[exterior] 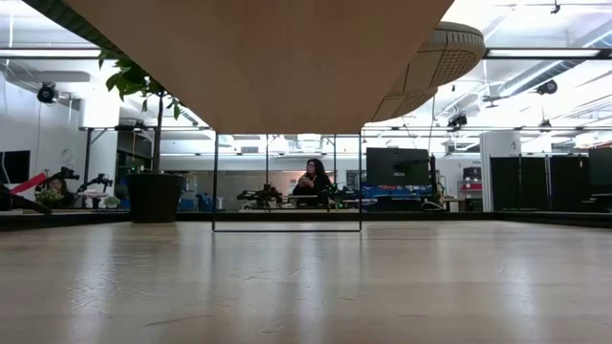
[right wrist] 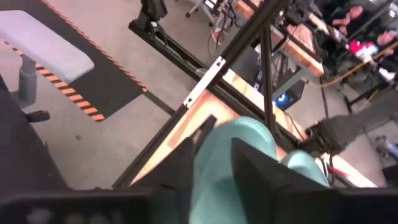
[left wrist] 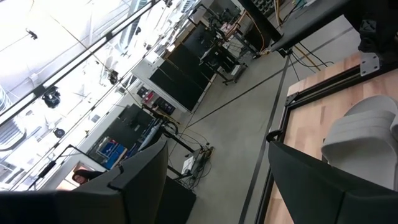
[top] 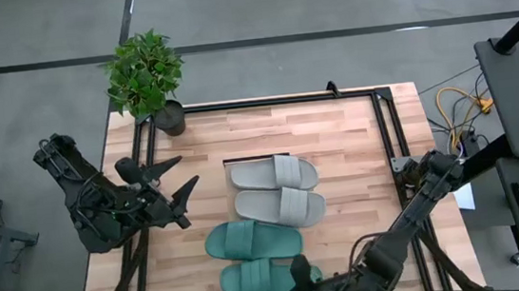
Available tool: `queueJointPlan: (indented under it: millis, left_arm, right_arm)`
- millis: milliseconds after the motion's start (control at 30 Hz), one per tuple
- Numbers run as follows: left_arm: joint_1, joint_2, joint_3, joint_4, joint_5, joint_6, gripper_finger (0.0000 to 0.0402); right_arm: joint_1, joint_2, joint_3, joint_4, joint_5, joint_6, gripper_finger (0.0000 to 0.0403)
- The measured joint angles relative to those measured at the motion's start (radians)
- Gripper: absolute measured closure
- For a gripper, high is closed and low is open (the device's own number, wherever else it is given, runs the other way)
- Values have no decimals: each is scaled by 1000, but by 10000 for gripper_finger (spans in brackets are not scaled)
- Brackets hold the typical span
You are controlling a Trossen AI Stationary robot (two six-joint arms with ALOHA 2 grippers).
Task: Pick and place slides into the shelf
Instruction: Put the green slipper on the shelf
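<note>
Four slides lay mid-table in a column: two grey [top: 275, 174] [top: 282, 206] above two teal [top: 252, 240] [top: 263, 281]. The right gripper [top: 303, 277] straddled the nearest teal slide's [right wrist: 231, 163] end, fingers [right wrist: 252, 163] pinching around it. The left gripper [top: 176, 186] hung left of the grey pair, fingers spread. A potted plant [top: 147, 77] stood at the far corner. The shelf [exterior: 258, 53] showed from above and below.
</note>
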Motion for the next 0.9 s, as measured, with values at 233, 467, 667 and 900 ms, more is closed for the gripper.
queueJointPlan:
  millis: [233, 467, 667, 900]
  left_arm:
    - [-3, -3, 0, 0, 0, 0, 139]
    - [-3, -3, 0, 0, -1, 0, 139]
    - [-3, -4, 0, 0, -1, 0, 139]
    - [-3, -4, 0, 0, -2, -1, 139]
  right_arm:
    - [1, 94, 125, 4, -2, -30, 388]
    - [-20, 199, 239, -101, -39, 12, 394]
    - [-29, 237, 344, -198, -54, 43, 394]
    - [-62, 240, 337, -262, -135, 146, 394]
